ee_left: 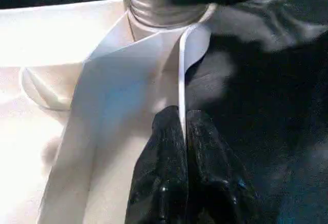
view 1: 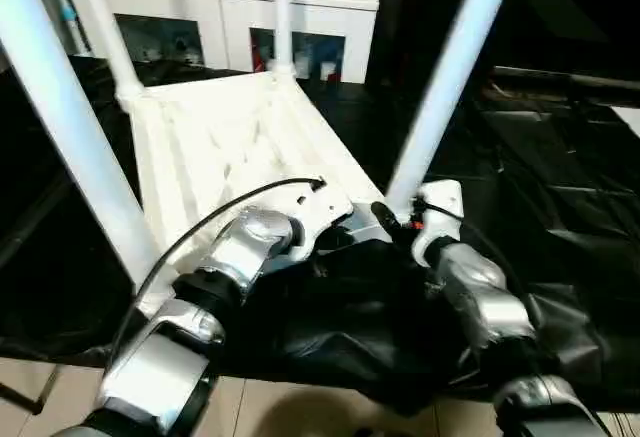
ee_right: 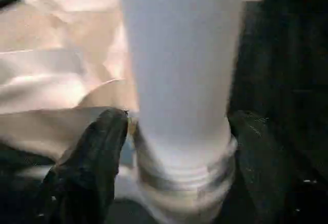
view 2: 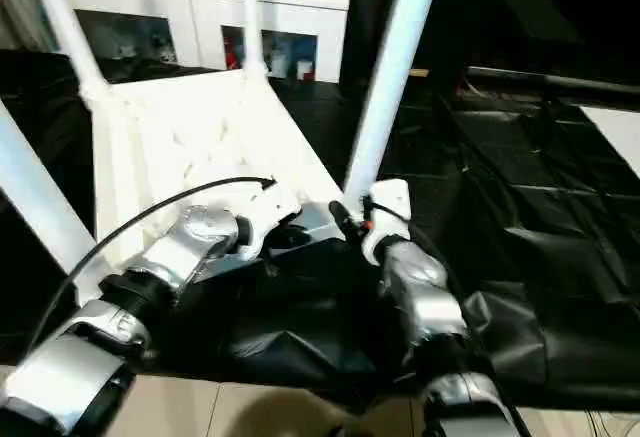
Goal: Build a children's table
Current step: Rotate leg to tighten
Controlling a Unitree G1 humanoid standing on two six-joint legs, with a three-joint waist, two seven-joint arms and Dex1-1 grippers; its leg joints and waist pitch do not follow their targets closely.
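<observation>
Both forearms reach forward, fingers [ee_right: 97,147] flanking leg [ee_right: 179,70]

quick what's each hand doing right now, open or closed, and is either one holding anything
Left hand: shut, pinching the thin rim of the table top.
Right hand: fingers either side of the near right leg at its base; whether they are closed on it and gripping cannot be told.

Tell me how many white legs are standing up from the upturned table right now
4. Near left leg rises beside the left arm; near right leg stands at the right end effector; far left leg and far right leg stand at the back corners by the white cabinet.
</observation>
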